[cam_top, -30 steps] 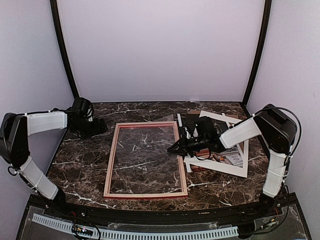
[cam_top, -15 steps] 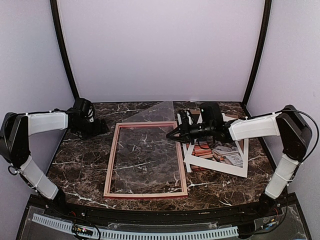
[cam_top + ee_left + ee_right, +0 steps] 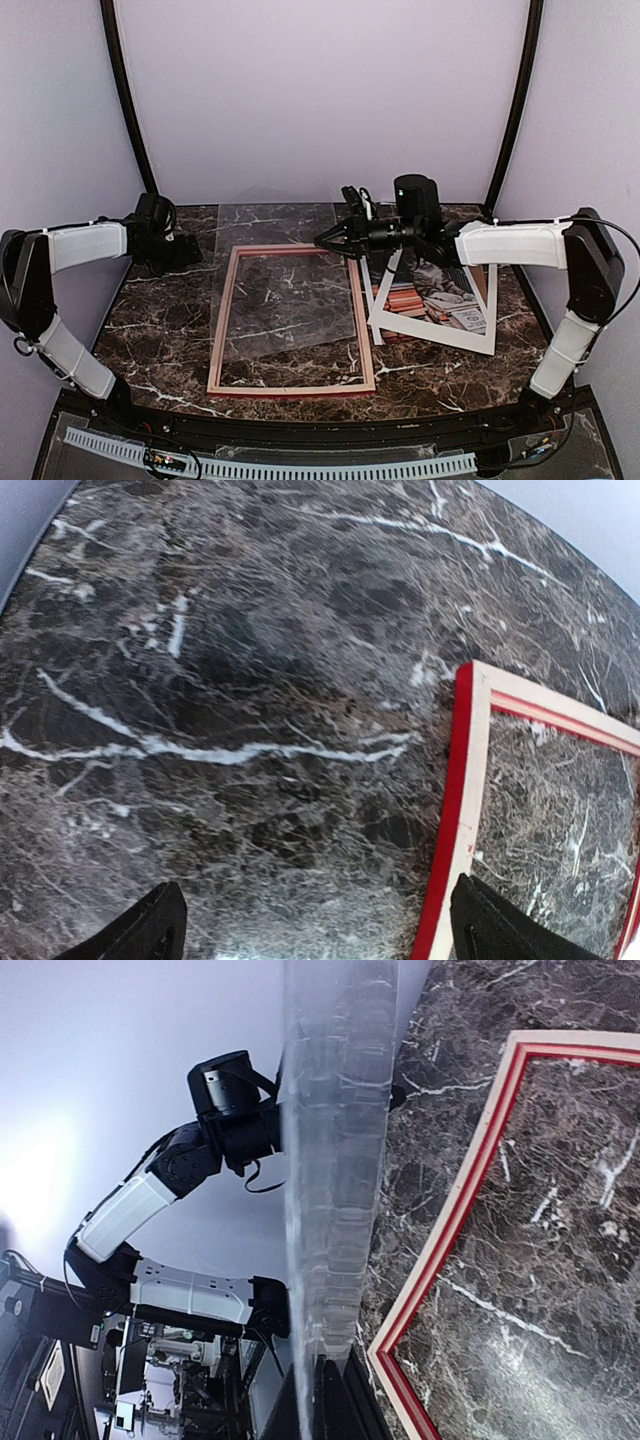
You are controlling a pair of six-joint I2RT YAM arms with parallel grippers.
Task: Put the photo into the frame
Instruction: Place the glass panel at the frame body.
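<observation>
The frame (image 3: 222,330) lies flat mid-table with its pale pinkish back up; its red edge shows in the left wrist view (image 3: 465,780) and the right wrist view (image 3: 450,1230). My right gripper (image 3: 322,240) is shut on the far right edge of a clear sheet (image 3: 280,225), which slants over the frame; the same sheet (image 3: 335,1160) runs up from the shut jaws (image 3: 330,1390). The photo (image 3: 430,290) lies right of the frame, under a white mat (image 3: 440,335). My left gripper (image 3: 185,252) hovers open and empty (image 3: 320,935) by the frame's far left corner.
Dark marble tabletop (image 3: 160,320) is ringed by pale walls with black corner posts (image 3: 130,120). The left arm (image 3: 150,1200) shows beyond the sheet in the right wrist view.
My right gripper has risen and moved back and left from the frame's right rail, lifting the clear sheet up over the frame. The left gripper has drawn slightly left.
</observation>
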